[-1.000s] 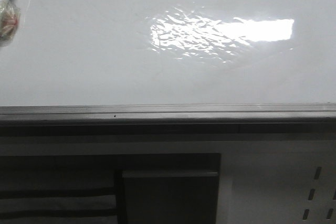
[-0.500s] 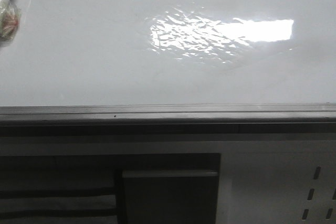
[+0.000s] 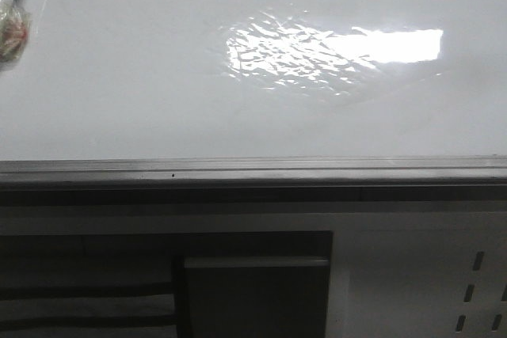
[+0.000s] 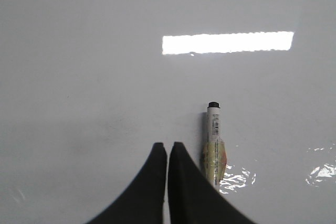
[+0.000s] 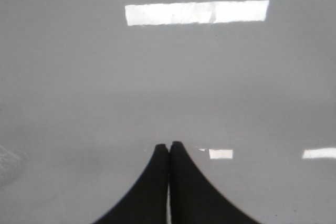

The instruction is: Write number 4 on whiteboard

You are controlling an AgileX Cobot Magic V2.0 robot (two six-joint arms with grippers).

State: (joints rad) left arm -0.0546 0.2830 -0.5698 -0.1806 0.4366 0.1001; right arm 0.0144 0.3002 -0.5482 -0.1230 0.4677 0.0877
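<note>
Left hand [image 4: 167,146]: clenched on nothing, black fingertips pressed together, hanging over the whiteboard [image 4: 94,77].
Right hand [image 5: 169,145]: clenched too, holding nothing, over a bare stretch of the same white surface.
Marker [image 4: 213,142]: lying flat on the board just beside the left hand, apart from it, dark cap end pointing away from the fingers; seen in the front view only at the far left corner [image 3: 11,5].
Whiteboard: glossy, with a bright rippled light patch [image 3: 333,49]; no pen stroke visible anywhere.
Edge rail [image 3: 253,170]: grey metal, running along the near side of the board.
Cabinet front [image 3: 253,290]: dark panels below the rail.
</note>
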